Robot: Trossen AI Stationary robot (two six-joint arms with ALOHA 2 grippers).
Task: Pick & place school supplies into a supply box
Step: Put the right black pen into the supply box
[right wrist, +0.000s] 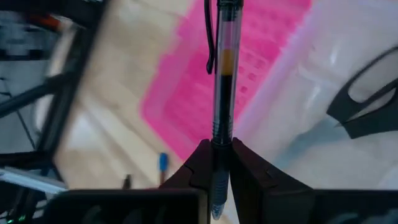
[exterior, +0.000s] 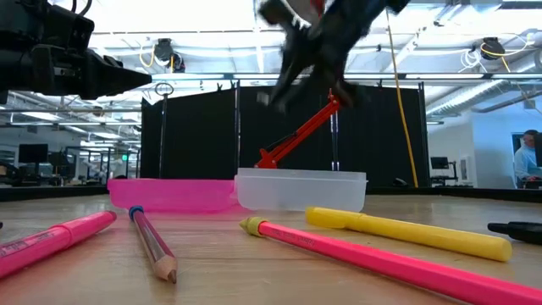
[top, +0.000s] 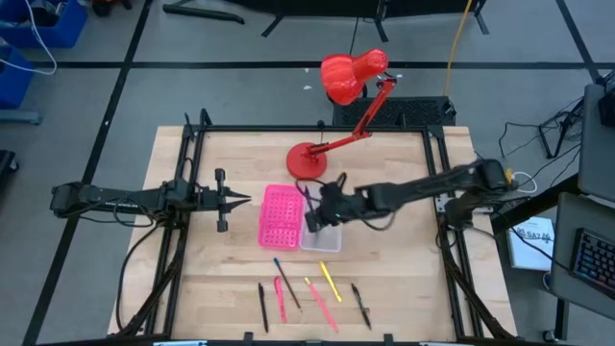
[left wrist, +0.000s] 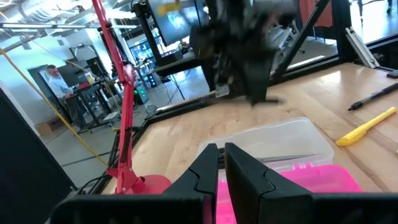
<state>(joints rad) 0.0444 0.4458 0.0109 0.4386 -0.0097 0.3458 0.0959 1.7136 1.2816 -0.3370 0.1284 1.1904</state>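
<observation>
The supply box lies open on the table, pink half (top: 280, 216) beside clear half (top: 324, 238). My right gripper (right wrist: 215, 163) hangs over the box (exterior: 301, 188), shut on a clear pen with a black clip (right wrist: 222, 68). A black scissors handle (right wrist: 364, 106) lies in the clear half (right wrist: 311, 137). Several pens and pencils (top: 322, 300) lie on the table near the near edge, black, pink and yellow. My left gripper (top: 240, 200) waits above the table left of the pink half, its fingers shut (left wrist: 221, 169). My right gripper pinches the clear pen by its barrel (right wrist: 219, 134) between the two fingers. The pen runs across the fingers and sticks out on both sides of them. It is lifted clear, above the seam between the pink and the clear half.
A red desk lamp stands beyond the box, its round base (top: 307, 160) on the table's far part and its head (top: 351, 75) past the far edge. A black frame (top: 192, 135) borders the table. A person (exterior: 529, 161) is in the room behind.
</observation>
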